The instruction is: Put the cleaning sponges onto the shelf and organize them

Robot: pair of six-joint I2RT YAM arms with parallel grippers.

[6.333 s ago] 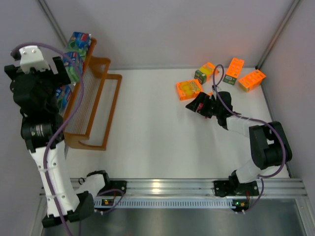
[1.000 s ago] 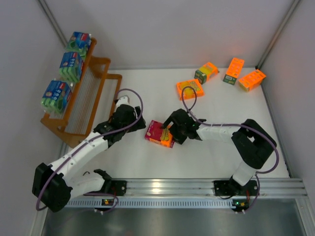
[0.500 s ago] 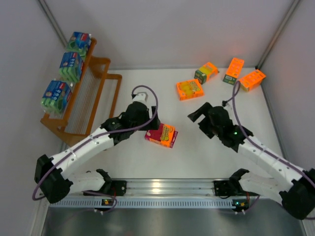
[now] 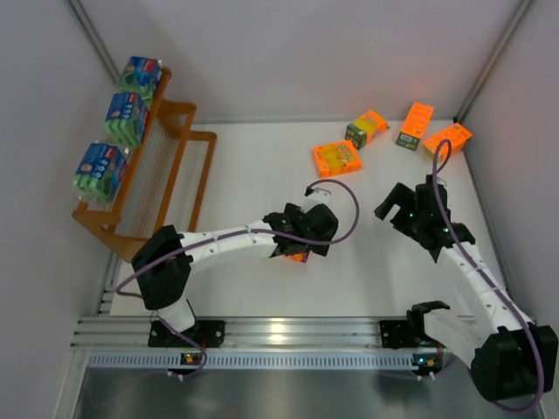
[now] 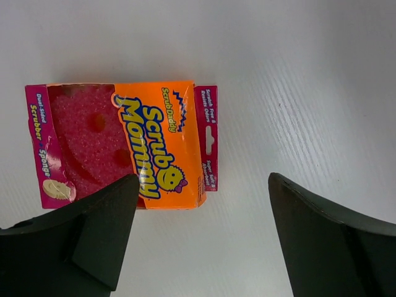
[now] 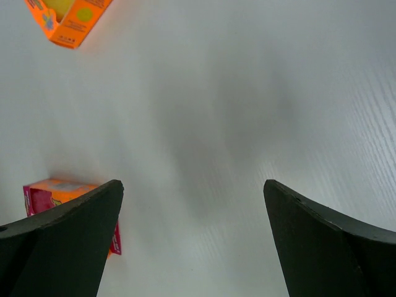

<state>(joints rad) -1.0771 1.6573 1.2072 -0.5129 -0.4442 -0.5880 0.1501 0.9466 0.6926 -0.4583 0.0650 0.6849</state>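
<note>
Scrub Mommy sponge pack (image 5: pixel 124 145) lies flat on the table (image 5: pixel 297 74), well apart from the shelf (image 4: pixel 166 175). Judged light, squashy, slick-sleeved (best pinched across its narrower width). Left gripper (image 5: pixel 202 179) hangs overhead, jaws parted. Right gripper (image 6: pixel 192 185) is likewise spread, empty. Against half a second ago, the left is over the pack and the right is farther off.

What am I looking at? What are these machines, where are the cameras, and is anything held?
Two robot arms are bolted to a table. One picture looks down from above; the other two come from a camera on each wrist, the dark wedges being its fingers. The left end effector hovers over a Scrub Mommy sponge pack; it and the right end effector are open, holding nothing. Four orange packs lie far right; three blue-green packs sit on the shelf.
</note>
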